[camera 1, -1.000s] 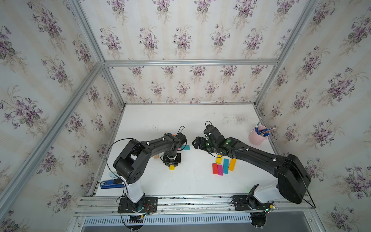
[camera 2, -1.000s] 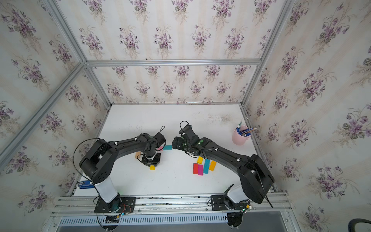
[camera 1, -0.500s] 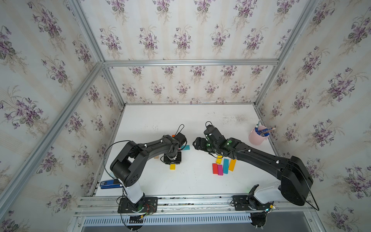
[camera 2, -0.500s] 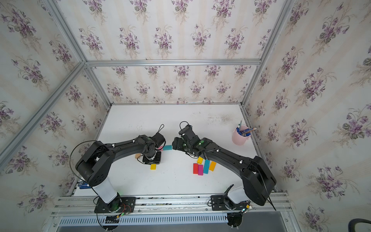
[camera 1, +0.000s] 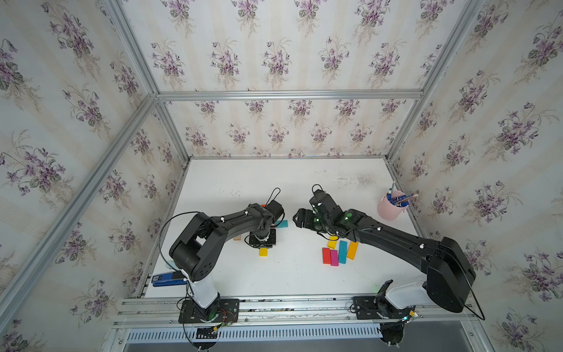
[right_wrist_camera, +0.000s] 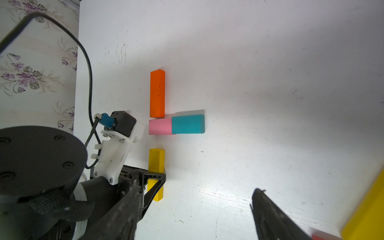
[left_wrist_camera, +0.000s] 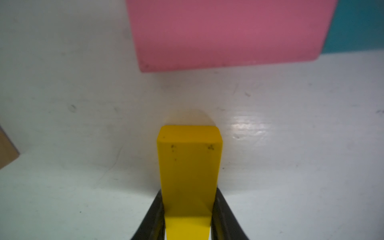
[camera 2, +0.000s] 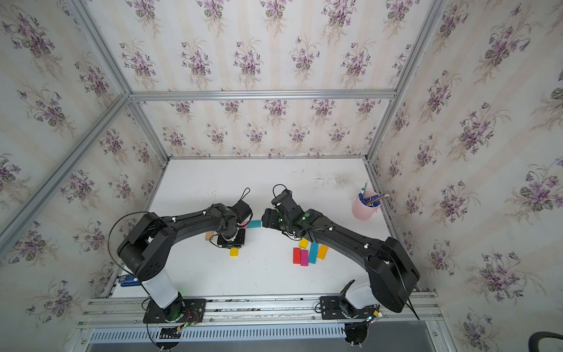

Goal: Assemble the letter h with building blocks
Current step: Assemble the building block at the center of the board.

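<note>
Barely anything has shifted: left gripper (left_wrist_camera: 188, 192) jaws clamp the yellow block (left_wrist_camera: 189, 162) on the counter (camera 1: 243, 183), 6 o'clock of the pink block (left_wrist_camera: 228, 31). With orange block (right_wrist_camera: 157, 93) and teal block (right_wrist_camera: 188, 124) laid, I reckon the h's second leg remains. My right gripper (camera 1: 300, 218) jaws stand apart.

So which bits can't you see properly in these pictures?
- Orange block, pink block: mostly hidden under the left arm in both top views.
- Left claw: under its own wrist in both top views; only the long yellow block's end shows.
- Teal block, tan block: cut off by the left wrist picture's edges.
- Blue thing by the left arm's base: too small to name.
</note>
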